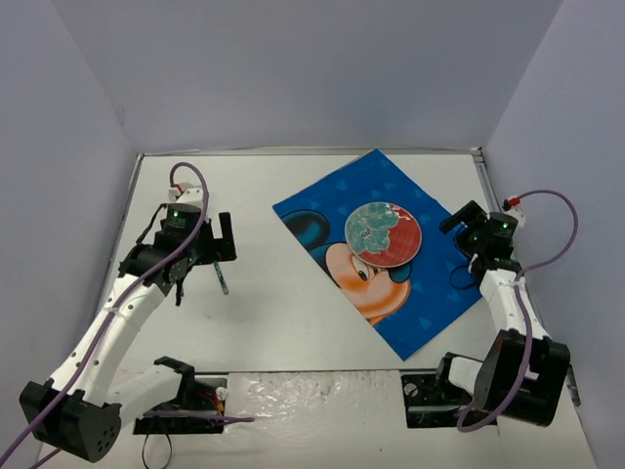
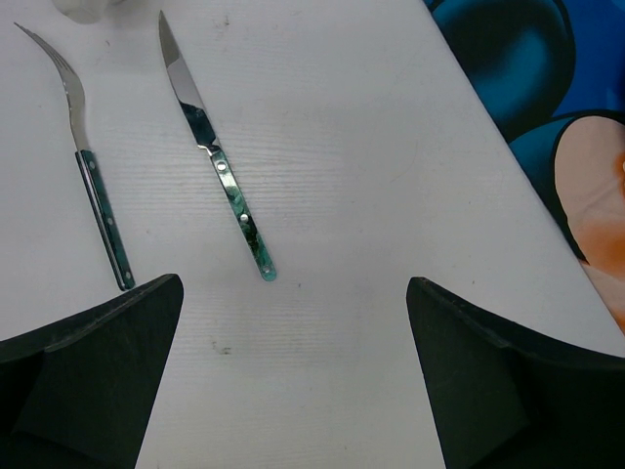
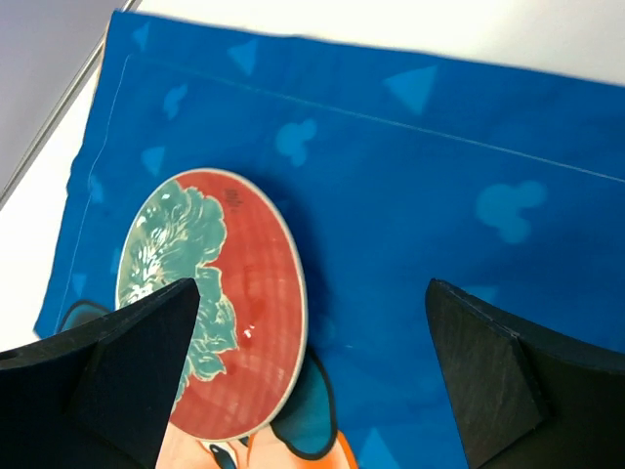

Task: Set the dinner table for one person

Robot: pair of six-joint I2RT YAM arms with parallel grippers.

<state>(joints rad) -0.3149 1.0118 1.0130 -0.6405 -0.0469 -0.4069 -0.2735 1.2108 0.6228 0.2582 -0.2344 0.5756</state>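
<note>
The white dinner table [image 1: 293, 332] carries a blue cartoon-mouse placemat [image 1: 391, 293] at centre right. A round red and teal plate [image 1: 383, 234] lies on the placemat. A green-handled knife [image 2: 220, 166] and a matching fork [image 2: 93, 186] lie side by side on the bare table left of the placemat [image 2: 576, 117]. The knife also shows in the top view [image 1: 223, 278]. My left gripper [image 2: 293, 371] is open and empty, just short of the knife's handle. My right gripper [image 3: 308, 381] is open and empty above the placemat, to the right of the plate.
Pale lavender walls [image 1: 312, 68] enclose the table on three sides. The arm bases [image 1: 176, 401] stand at the near edge, with purple cables looping off both arms. A white object [image 2: 83, 8] peeks in beyond the fork's tines.
</note>
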